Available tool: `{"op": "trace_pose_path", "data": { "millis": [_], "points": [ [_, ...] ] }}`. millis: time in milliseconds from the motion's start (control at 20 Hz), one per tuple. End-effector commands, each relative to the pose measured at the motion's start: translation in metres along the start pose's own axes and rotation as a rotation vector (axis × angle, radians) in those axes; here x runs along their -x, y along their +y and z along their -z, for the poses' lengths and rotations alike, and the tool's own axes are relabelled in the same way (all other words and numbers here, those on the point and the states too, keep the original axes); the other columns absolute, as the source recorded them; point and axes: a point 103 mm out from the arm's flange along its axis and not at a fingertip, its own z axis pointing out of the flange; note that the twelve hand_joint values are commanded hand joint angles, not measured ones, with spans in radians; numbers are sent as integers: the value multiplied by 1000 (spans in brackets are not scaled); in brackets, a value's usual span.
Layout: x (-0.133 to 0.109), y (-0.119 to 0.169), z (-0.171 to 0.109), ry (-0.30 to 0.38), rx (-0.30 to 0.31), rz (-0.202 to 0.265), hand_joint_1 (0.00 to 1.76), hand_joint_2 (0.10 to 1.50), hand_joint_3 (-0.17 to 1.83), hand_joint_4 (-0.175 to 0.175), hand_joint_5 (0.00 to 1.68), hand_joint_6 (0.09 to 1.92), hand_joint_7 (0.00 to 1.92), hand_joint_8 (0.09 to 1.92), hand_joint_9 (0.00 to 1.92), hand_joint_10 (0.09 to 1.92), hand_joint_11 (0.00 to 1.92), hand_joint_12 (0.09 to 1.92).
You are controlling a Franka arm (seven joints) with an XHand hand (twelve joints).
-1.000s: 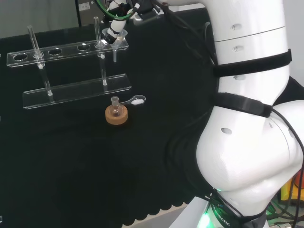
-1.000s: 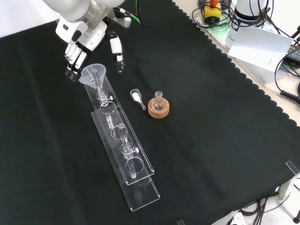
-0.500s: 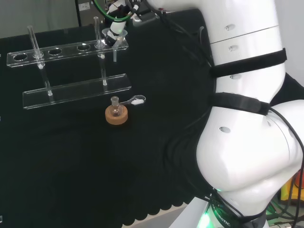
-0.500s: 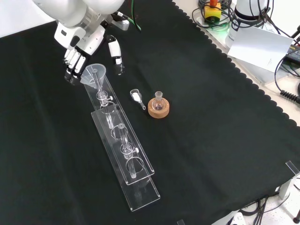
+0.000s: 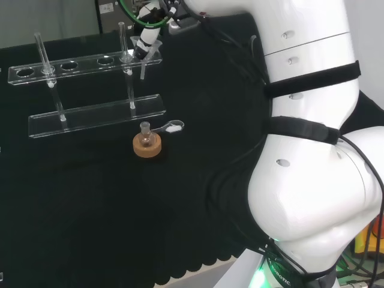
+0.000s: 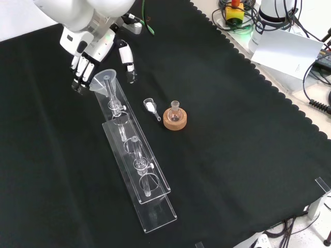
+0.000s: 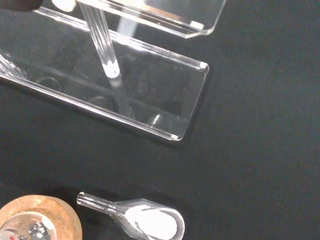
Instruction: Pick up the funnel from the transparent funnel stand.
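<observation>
We note, nearest the front view's lower edge, the end of the clear funnel stand [image 6: 135, 170], a long two-tier rack that runs up the black cloth [image 6: 243, 155] toward the hand. Its long axis lies on a slant from lower right to upper left in that view; in the head view it runs left to right across the far part of the bench. Thin glass rods stand upright along it.

To the right of the rack in the front view sits a small flask [image 6: 175, 112] on a cork ring [image 6: 175, 120], upright. Just beside it lies a small glass scoop [image 6: 151, 108] holding white powder, apart from the ring.

At the rack's far end we find the funnel [image 6: 104, 80], its wide mouth up and its stem pointing down and slightly tilted through the upper tier. It has not cleared its hole.

The hand [image 6: 89, 50] is at the funnel's mouth, fingers curled on one side and thumb on the other. We judge it closed on the rim, though the contact itself is hard to see.

Beyond the cloth's scalloped edge, at the front view's upper right, lie cables, a white sheet of paper [image 6: 289, 51] and a red and yellow button [image 6: 236, 9].
</observation>
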Motion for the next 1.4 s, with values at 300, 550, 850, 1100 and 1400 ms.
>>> {"op": "trace_pose_path", "data": {
  "millis": [300, 550, 850, 1100, 1400],
  "points": [
    [-1, -7, 4, -15, 52, -1, 550, 750, 100, -51, 97, 87, 0, 300, 510, 703, 207, 1404],
    [-1, -11, 6, -13, 64, -3, 548, 749, 102, -48, 104, 87, 0, 279, 340, 718, 165, 1413],
    [-2, -10, 4, -18, 55, -7, 540, 749, 99, -43, 104, 87, 0, 166, 19, 789, 60, 1440],
    [0, -6, -1, -9, 47, 0, 533, 749, 96, -41, 96, 87, 0, 105, 0, 704, 8, 1451],
    [2, -1, -7, -21, 40, 5, 546, 753, 92, -46, 121, 87, 4, 326, 153, 802, 20, 1457]
  ]
}}
